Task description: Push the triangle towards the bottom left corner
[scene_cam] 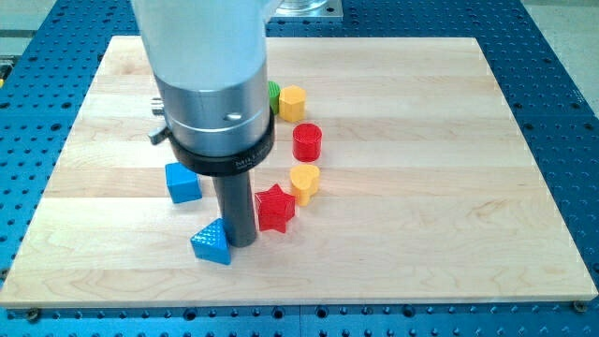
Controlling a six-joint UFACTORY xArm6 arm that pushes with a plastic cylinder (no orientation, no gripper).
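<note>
The blue triangle (212,243) lies on the wooden board (421,187), left of centre near the view's bottom. My tip (241,243) stands right against the triangle's right side, touching or almost touching it. The rod and the arm's big grey body rise above it and hide part of the board behind. A red star (274,208) sits just right of the rod.
A blue cube (182,182) is up and left of the triangle. A yellow heart-like block (304,182), a red cylinder (307,142), a yellow hexagon-like block (293,102) and a partly hidden green block (273,93) form an arc right of the arm.
</note>
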